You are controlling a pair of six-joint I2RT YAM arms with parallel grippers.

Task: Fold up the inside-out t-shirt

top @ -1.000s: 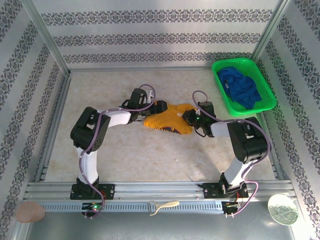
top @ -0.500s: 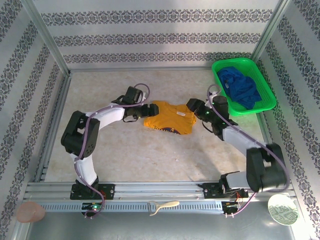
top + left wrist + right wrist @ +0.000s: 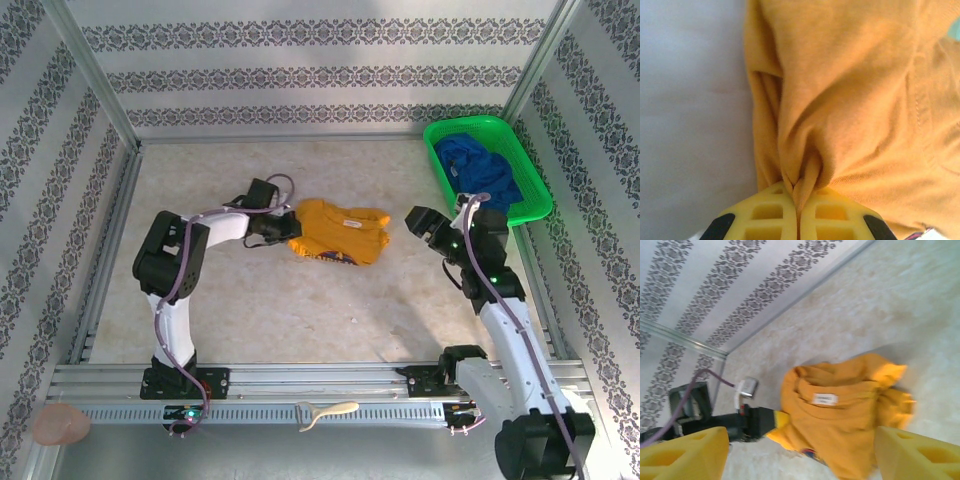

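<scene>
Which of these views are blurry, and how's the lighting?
Top view: sharp, evenly lit. Left wrist view: shirt very close and soft, table washed pale. Right wrist view: smeared, tilted, shirt's label unreadable.

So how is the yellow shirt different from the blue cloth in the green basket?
The yellow shirt lies spread on the table; the blue cloth sits bunched up in the green basket. The jaws of the left arm are pinching the yellow shirt's edge, while nothing touches the blue cloth. The yellow shirt shows a white label; the blue cloth shows a small pale one. Both are soft, wrinkled fabric.
</scene>
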